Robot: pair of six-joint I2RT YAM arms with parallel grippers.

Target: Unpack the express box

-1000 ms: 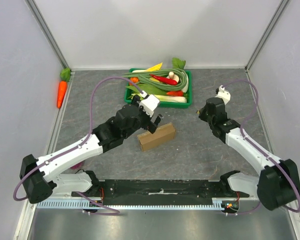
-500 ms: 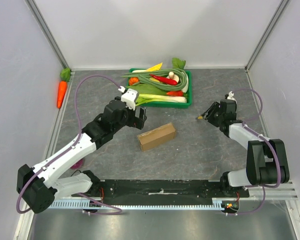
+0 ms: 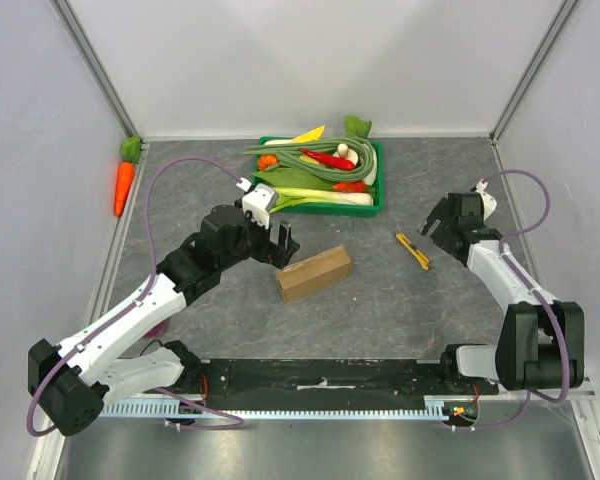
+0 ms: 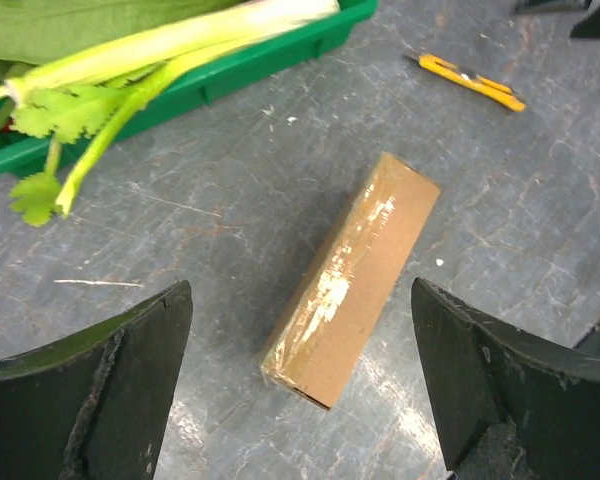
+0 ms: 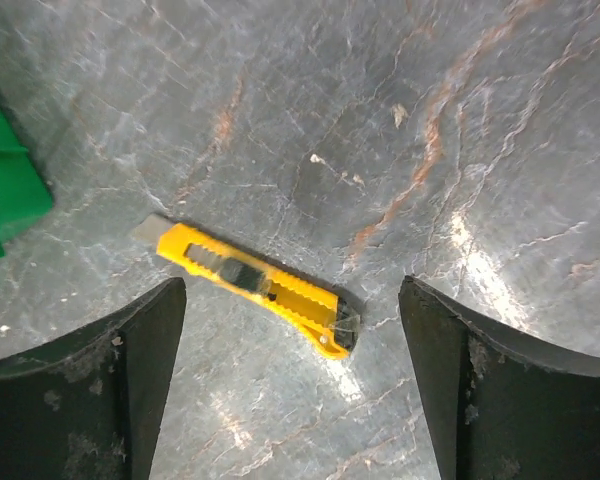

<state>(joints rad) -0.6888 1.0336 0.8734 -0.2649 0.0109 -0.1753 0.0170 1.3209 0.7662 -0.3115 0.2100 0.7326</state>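
The express box [image 3: 314, 273], a small brown carton with shiny tape along its top, lies flat mid-table. In the left wrist view the express box [image 4: 355, 275] sits below and between my wide-apart fingers. My left gripper [image 3: 283, 243] hovers open just left of it, holding nothing; in its own view the left gripper [image 4: 300, 300] is empty. A yellow utility knife [image 3: 413, 250] lies on the table right of the box. My right gripper [image 3: 432, 225] is open above the knife [image 5: 250, 287], and the right gripper [image 5: 292, 290] touches nothing.
A green tray [image 3: 375, 205] heaped with vegetables stands at the back centre; its rim [image 4: 280, 60] and corner [image 5: 5, 190] show in the wrist views. A toy carrot [image 3: 124, 185] lies by the left wall. Walls close in on three sides.
The right gripper opened and let go of the yellow knife, which now lies on the table; that arm drew back to the right. The left arm pulled away left of the box.
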